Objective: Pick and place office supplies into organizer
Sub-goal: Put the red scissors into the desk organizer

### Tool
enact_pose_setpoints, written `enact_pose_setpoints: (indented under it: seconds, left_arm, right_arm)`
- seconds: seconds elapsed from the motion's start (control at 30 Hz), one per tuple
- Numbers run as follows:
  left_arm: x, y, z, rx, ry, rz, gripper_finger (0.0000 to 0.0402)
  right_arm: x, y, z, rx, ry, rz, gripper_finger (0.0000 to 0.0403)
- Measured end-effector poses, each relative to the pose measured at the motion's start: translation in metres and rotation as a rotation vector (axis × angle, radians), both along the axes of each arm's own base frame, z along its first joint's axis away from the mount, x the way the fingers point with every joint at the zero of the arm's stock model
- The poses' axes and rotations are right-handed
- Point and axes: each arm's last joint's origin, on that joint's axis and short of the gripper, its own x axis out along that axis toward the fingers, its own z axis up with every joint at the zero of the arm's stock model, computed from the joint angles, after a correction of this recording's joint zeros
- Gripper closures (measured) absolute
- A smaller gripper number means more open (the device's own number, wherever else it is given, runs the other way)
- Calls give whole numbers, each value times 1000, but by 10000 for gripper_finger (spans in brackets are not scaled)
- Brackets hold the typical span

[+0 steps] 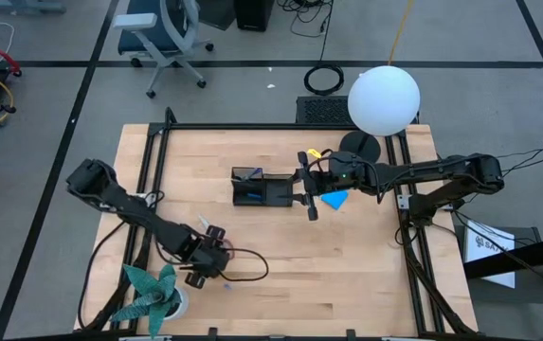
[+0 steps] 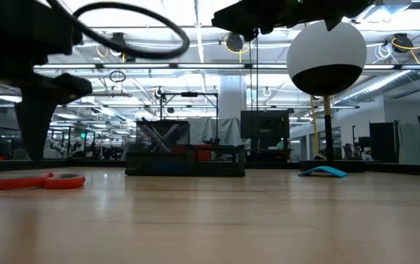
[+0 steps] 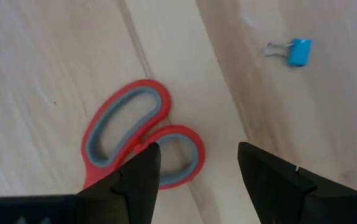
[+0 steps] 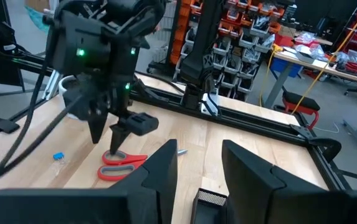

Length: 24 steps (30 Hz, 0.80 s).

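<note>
While hanging just above the red-handled scissors (image 3: 142,135) with jaws apart and empty, left gripper (image 3: 197,163) straddles the smaller handle loop. Lying flat on the table, closed, stiff and probably light, with smooth rigid loops likely to slip sideways under a pinch. Best taken across the neck where the loops meet. Long axis running back under the claw, blades hidden beneath it. Blue binder clip (image 3: 298,51) off to one side. Right gripper (image 1: 309,191), fingers apart, empty, beside the organizer (image 1: 262,188).

Bright overhead light, blurred foreground silhouettes.
</note>
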Motion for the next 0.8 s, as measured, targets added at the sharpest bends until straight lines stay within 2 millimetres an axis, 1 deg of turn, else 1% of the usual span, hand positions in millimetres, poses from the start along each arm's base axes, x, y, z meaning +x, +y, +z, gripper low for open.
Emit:
enact_pose_setpoints:
  seconds: [0.13,0.23,0.4,0.5,0.63,0.8]
  left_arm:
    - [2,0,-11,18,42,22,179]
    - [4,-1,-20,1,91,53,179]
    - [7,-1,-30,-1,139,82,179]
    - [7,-1,-33,10,143,86,183]
    - [7,-1,-34,7,146,84,218]
    - [7,-2,-34,-15,151,79,297]
  right_arm:
    - [0,0,0,0,0,0,287]
    - [0,0,0,2,0,0,287]
    - [0,0,0,2,0,0,287]
    - [0,0,0,4,0,-1,287]
    - [0,0,0,4,1,-1,287]
    - [0,0,0,4,1,-1,287]
